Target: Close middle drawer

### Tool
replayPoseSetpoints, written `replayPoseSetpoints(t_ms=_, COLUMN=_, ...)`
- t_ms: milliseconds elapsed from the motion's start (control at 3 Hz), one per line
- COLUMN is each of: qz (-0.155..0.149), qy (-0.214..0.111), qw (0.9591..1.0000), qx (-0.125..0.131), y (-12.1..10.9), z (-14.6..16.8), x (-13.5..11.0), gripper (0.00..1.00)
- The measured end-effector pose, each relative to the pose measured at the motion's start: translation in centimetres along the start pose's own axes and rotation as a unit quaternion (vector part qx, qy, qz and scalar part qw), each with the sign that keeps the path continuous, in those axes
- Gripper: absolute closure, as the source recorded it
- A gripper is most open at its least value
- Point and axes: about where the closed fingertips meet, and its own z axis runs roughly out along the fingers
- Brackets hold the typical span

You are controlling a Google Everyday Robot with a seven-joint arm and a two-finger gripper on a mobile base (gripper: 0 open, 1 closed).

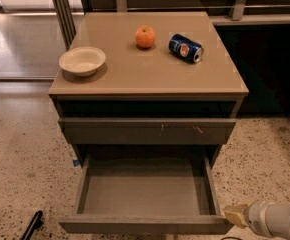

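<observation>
Fingers [235, 215] together, pointing left, beside open middle drawer [145, 224].

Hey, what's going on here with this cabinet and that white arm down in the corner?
A robot is working on closing the middle drawer, which stands pulled far out. Its gripper sits low at the drawer's front right corner; whether it touches the front is unclear. The scratched drawer above sits much further in. On the cabinet top rest a bowl, an orange and a tipped-over can.
</observation>
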Motion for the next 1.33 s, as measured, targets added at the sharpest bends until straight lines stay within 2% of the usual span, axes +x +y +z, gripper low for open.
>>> replayPoseSetpoints(t_ms=667, qz=0.01, qy=-0.001, qw=0.9999, qx=-0.001, y=0.8, z=0.1, x=0.8, gripper=1.0)
replayPoseSetpoints(t_ms=1000, qz=0.049, qy=-0.002, qw=0.9988, qx=0.007, y=0.8, z=0.2, x=2.9, gripper=1.0)
replayPoseSetpoints(t_ms=1333, qz=0.079, qy=0.005, qw=0.9969, qx=0.003, y=0.8, z=0.8, x=4.7, gripper=1.0)
